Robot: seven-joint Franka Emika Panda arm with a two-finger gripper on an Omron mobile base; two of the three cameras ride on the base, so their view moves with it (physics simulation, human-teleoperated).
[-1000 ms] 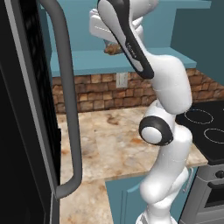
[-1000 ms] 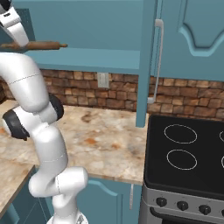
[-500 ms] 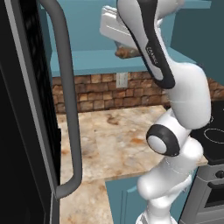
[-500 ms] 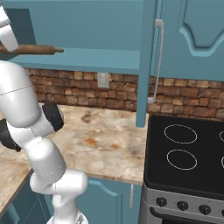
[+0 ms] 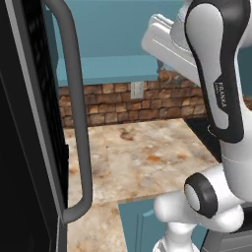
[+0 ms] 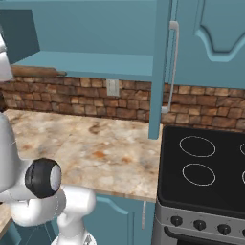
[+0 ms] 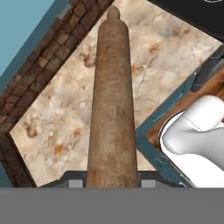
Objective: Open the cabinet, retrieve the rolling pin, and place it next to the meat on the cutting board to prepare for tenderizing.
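Wooden rolling pin (image 7: 111, 100) is clamped in pincer (image 7: 111, 183), hand view, over counter (image 7: 65, 109). R base view: open cabinet (image 6: 95, 62), stove (image 6: 206, 167).

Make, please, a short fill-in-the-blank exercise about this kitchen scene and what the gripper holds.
1. The gripper is shut on the ____, seen lengthwise in the hand view.
2. The wall behind the counter is made of ____.
3. The cabinet door stands ____.
4. On the stove top, white ____ mark the burners.

Missing words: rolling pin; brick; open; rings
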